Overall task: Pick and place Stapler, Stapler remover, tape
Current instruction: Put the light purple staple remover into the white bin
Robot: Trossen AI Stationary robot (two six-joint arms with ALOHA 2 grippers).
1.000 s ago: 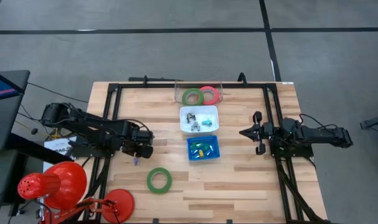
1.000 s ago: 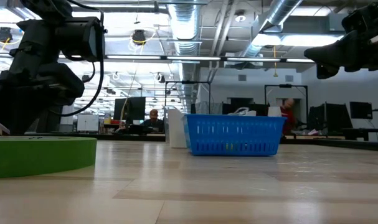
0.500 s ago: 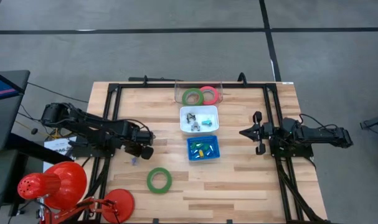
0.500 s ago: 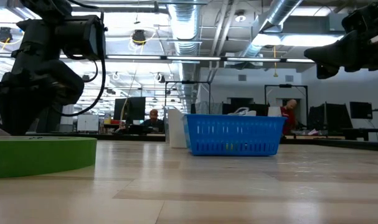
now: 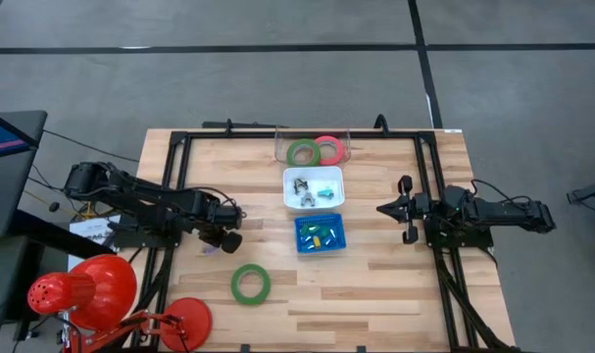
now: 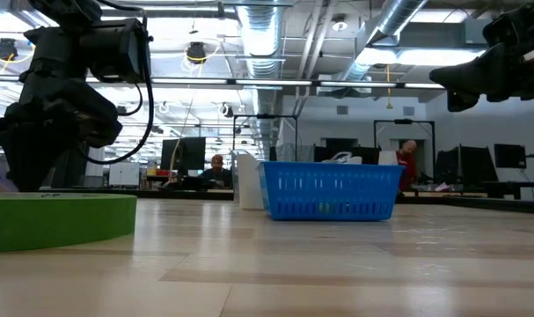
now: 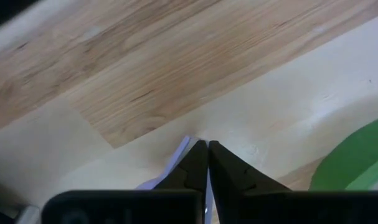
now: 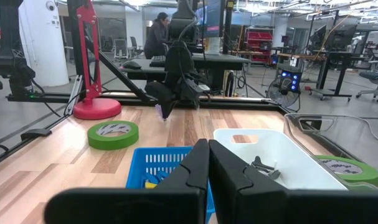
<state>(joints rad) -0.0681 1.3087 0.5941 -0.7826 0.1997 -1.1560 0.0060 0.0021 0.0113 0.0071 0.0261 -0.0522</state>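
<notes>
Wooden planks form the table (image 5: 375, 284), framed by black rails, with a red lamp (image 5: 81, 292) at its 8 o'clock corner. Two dark arms reach in from 9 and 3 o'clock. The left hand (image 5: 211, 245) hovers low over the planks just toward 10 o'clock of a loose green tape ring (image 5: 250, 283), its fingers pressed together on a small pale lilac piece (image 7: 181, 154); what that piece is cannot be told. The right hand (image 5: 385, 209) waits at the 3 o'clock side, fingers pressed together and empty, pointing toward the bins.

Down the table's middle run three containers: at 12 o'clock a clear bin (image 5: 312, 133) holding a second green tape ring (image 5: 303, 152) and a pink-red tape ring (image 5: 328, 149) side by side; below it a white tray (image 5: 314, 173) with small metal pieces; below that a blue basket (image 5: 320, 247) with small green and yellow pieces. The loose green ring lies flat toward 7 o'clock of the basket, well apart from it.
</notes>
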